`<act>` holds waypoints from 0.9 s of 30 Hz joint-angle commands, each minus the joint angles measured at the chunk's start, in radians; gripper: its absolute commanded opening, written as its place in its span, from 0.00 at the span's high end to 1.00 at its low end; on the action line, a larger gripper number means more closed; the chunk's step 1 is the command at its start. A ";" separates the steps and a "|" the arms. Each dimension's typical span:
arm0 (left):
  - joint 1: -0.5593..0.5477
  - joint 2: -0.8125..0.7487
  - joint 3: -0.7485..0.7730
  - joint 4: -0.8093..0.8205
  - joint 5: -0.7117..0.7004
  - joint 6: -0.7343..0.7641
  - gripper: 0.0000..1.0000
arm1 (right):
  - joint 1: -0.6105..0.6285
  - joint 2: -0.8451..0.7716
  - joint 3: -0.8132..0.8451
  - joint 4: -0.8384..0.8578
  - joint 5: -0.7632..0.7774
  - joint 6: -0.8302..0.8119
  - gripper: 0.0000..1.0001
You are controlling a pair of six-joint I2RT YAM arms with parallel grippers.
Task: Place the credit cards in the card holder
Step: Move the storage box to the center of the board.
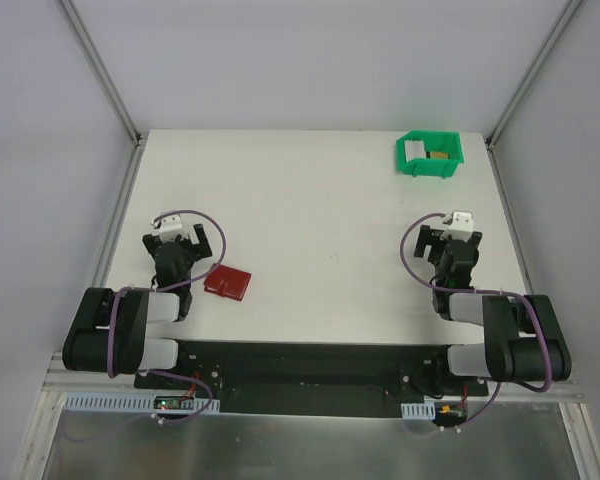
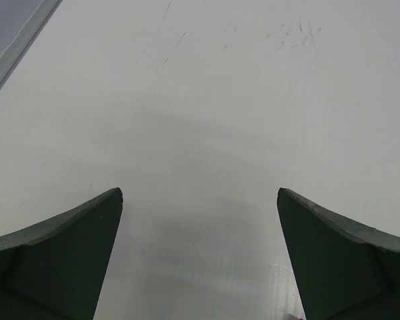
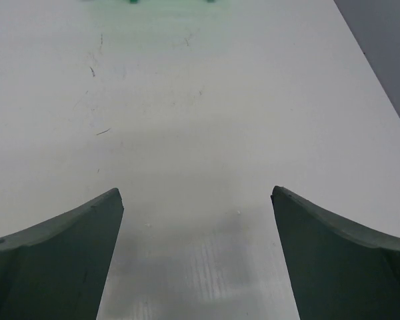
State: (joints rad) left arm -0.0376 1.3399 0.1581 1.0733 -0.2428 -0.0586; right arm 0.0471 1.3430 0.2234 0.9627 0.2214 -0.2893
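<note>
Left pincer [image 2: 200, 193] and right pincer [image 3: 197, 192] both hung released over the white tabletop [image 1: 320, 220]. Just beside the left one lay the red card holder [image 1: 229, 282]; the credit cards [image 1: 420, 151] sat far off in a green bin [image 1: 430, 171].

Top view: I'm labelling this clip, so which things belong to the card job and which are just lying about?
Belong to the job:
- card holder, red, on the table by the left arm
- credit cards, far right, inside the green bin
- left gripper and right gripper, both open, holding nothing

Just there:
- green bin, only holding the cards
- table
</note>
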 commanded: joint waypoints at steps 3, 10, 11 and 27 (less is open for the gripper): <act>0.001 -0.012 0.014 0.040 0.014 0.013 0.01 | 0.026 -0.022 -0.004 0.057 0.065 -0.001 0.04; 0.002 -0.012 0.014 0.040 0.014 0.014 0.01 | 0.048 -0.246 0.177 -0.487 0.277 0.151 0.04; 0.001 -0.013 0.012 0.043 0.014 0.014 0.01 | 0.048 -0.267 0.210 -0.610 0.336 0.214 0.04; 0.002 -0.248 0.446 -0.883 -0.041 -0.216 0.01 | 0.050 -0.429 0.578 -1.139 0.285 0.351 0.04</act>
State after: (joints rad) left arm -0.0376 1.1141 0.5102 0.4694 -0.3084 -0.1959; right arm 0.0944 0.8658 0.6621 -0.0719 0.5446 0.0856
